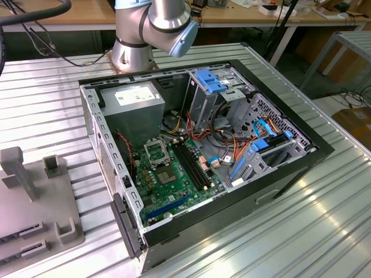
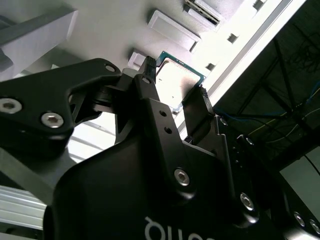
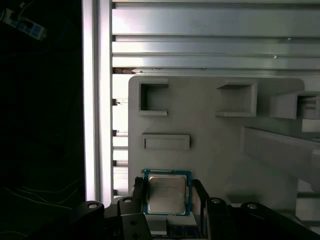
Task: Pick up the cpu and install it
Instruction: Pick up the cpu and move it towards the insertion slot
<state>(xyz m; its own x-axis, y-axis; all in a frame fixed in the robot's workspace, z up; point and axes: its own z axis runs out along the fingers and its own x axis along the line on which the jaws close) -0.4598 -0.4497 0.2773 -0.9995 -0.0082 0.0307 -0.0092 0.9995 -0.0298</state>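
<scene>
The cpu (image 3: pixel 167 192) carries a few faint lines of print on its silver face, too small to read, inside a green rim. It is above the edge of the grey tray (image 3: pixel 210 140), near the rim of the ribbed metal table (image 3: pixel 200 40). The gripper (image 3: pixel 167 183) has it between two black fingers (image 3: pixel 139 197), and the jaws are pressed in on two opposite edges; in the second wrist view the cpu (image 2: pixel 180 80) shows the same hold in the gripper (image 2: pixel 175 77). The chip is lifted off the tray. White lettering runs across the gripper's body and is cut off by the frame edge. Beyond the cpu the tray has a shallow slot (image 3: pixel 166 142) and two square pockets (image 3: pixel 152 97). In the exterior view the tray (image 1: pixel 52 202) lies on the table (image 1: pixel 290 231), at the exterior view's left of the open case (image 1: pixel 313 145). Inside the case, the power supply (image 1: pixel 133 98) bears a white label with dark print too fine to make out. Just beside it, on the green board (image 1: pixel 174 185), is the socket (image 1: pixel 155 152), with the memory slots (image 1: pixel 191 162) next to that. Orange and blue cables (image 1: pixel 229 142) trail past the drive cage with its blue latches (image 1: pixel 208 78). The arm (image 1: pixel 156 23) rises from behind the case
</scene>
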